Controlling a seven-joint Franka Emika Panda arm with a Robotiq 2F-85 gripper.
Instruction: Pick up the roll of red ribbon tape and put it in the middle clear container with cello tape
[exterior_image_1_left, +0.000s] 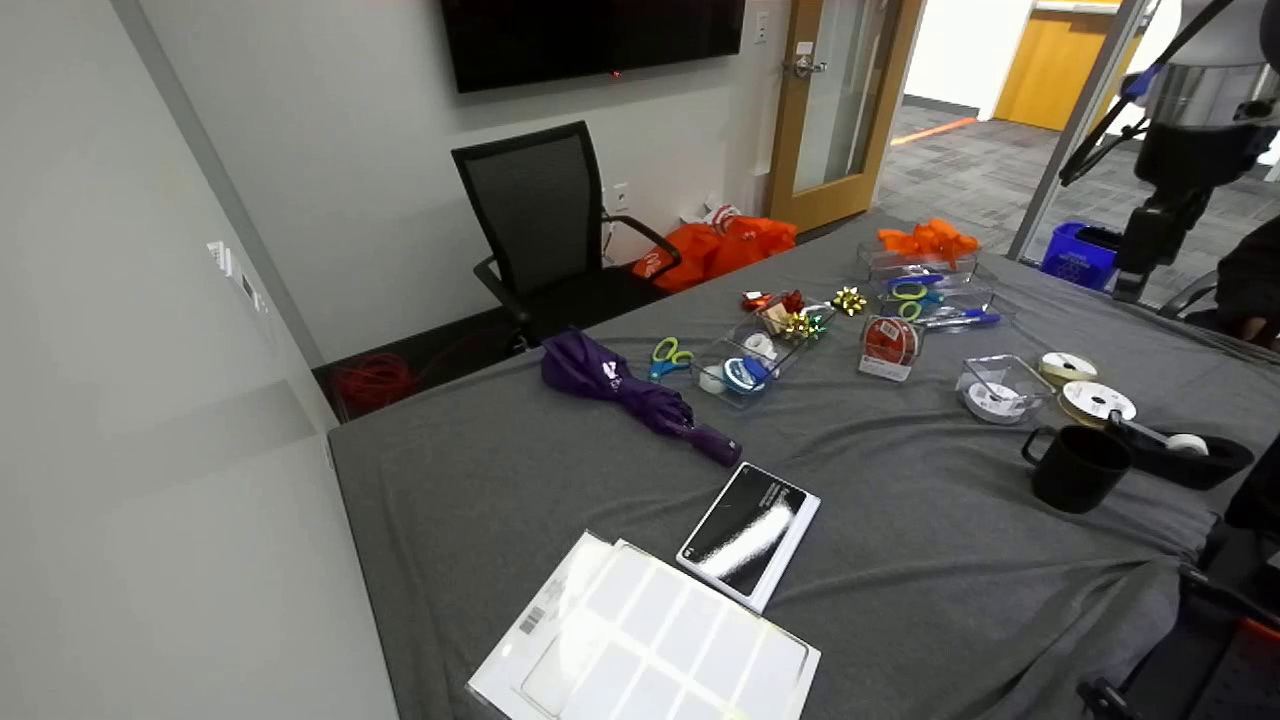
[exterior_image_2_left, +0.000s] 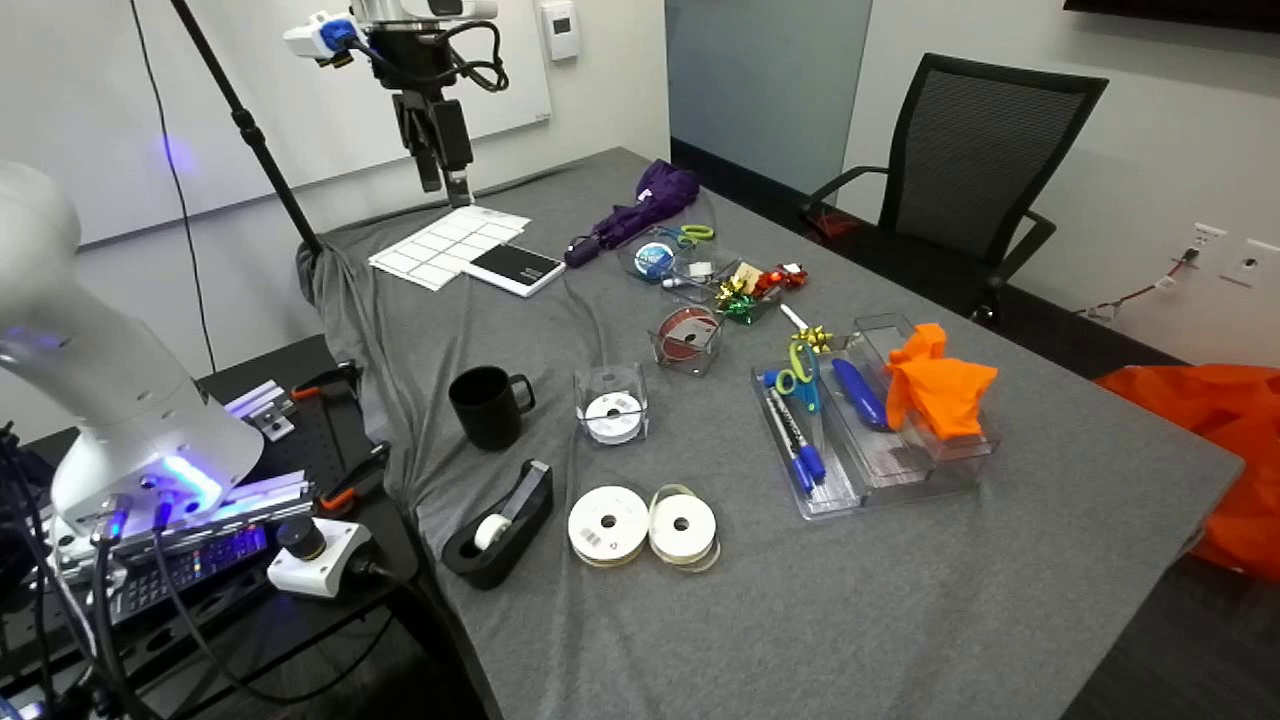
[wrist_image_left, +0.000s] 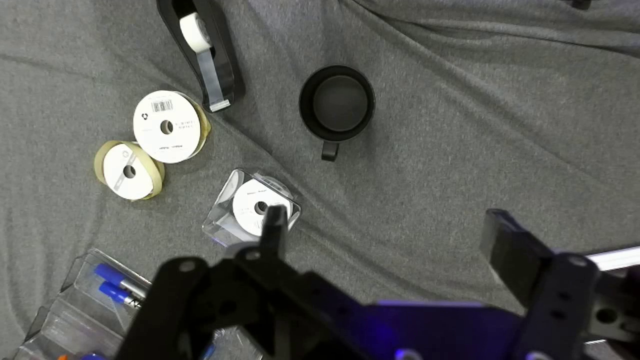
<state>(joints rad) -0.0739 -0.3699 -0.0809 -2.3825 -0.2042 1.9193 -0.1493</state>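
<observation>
Left to right in an exterior view, a robot's gripper hangs above a gray-draped table, its fingers spread wide apart and holding nothing. White sheets lie near the far edge. A black mug stands by the left edge, above a tape dispenser along the same side, while a black-topped box lies beside the sheets. Two ribbon spools sit side by side farther in, near a clear box containing a white spool. A purple umbrella lies near the corner where far and right edges meet. The roll of red ribbon rests inside a small clear container, well in from the left edge and apart from a clear tray of tape rolls nearer the right edge. Toward the right corner, an organizer carries markers and orange cloth.
</observation>
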